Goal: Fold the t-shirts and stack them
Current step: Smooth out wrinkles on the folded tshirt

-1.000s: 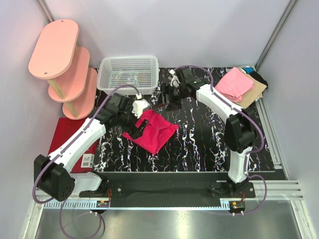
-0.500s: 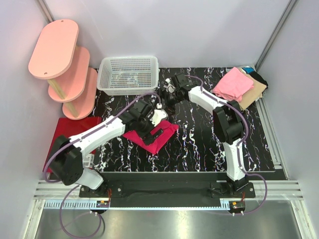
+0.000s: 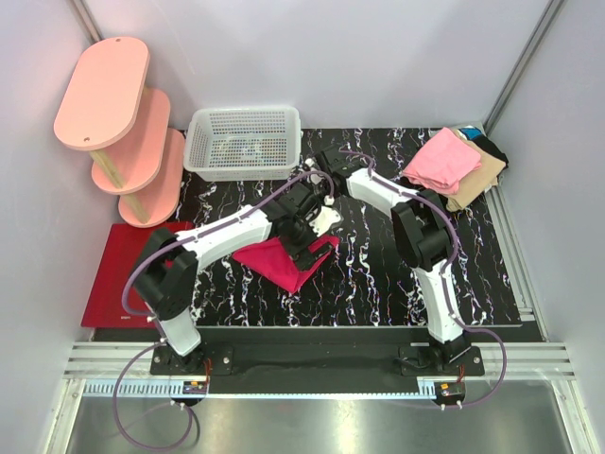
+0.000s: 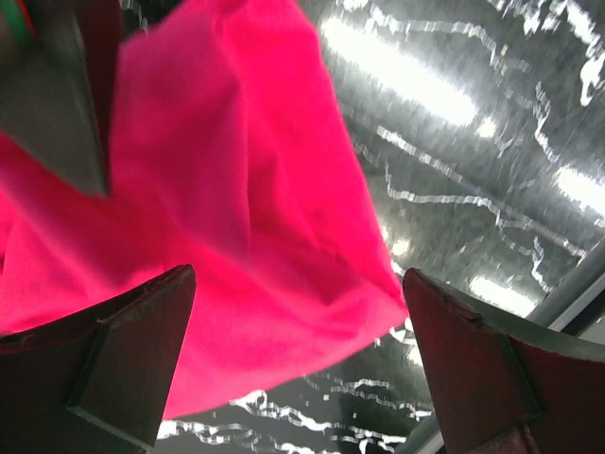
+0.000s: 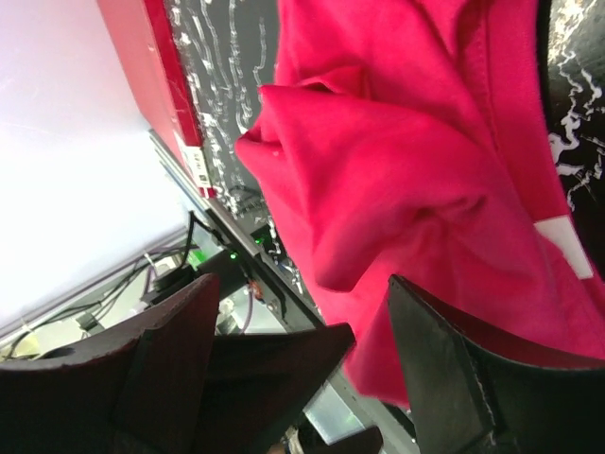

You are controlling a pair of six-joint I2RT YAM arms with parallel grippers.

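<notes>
The bright magenta-red t-shirt [image 3: 272, 260] lies crumpled on the black marbled table [image 3: 378, 274], left of centre. My left gripper [image 3: 307, 244] is open and empty, low over the shirt's right edge; its wrist view shows the shirt [image 4: 236, 189] between the spread fingers [image 4: 113, 350]. My right gripper [image 3: 319, 182] is open and empty, just behind the shirt and close to my left wrist; its view looks along the bunched shirt [image 5: 406, 170]. Folded light pink [image 3: 442, 158], tan [image 3: 477, 178] and black/teal [image 3: 489, 148] shirts are stacked at the back right corner.
A white mesh basket [image 3: 244, 142] stands at the back left of the table. A pink tiered shelf [image 3: 113, 123] stands at far left. A flat dark red mat [image 3: 118, 279] lies off the table's left edge. Both wrists meet near the table's back middle.
My left gripper swung right across the shirt to its right edge. My right gripper moved left and nearer, from the back middle to beside my left wrist.
</notes>
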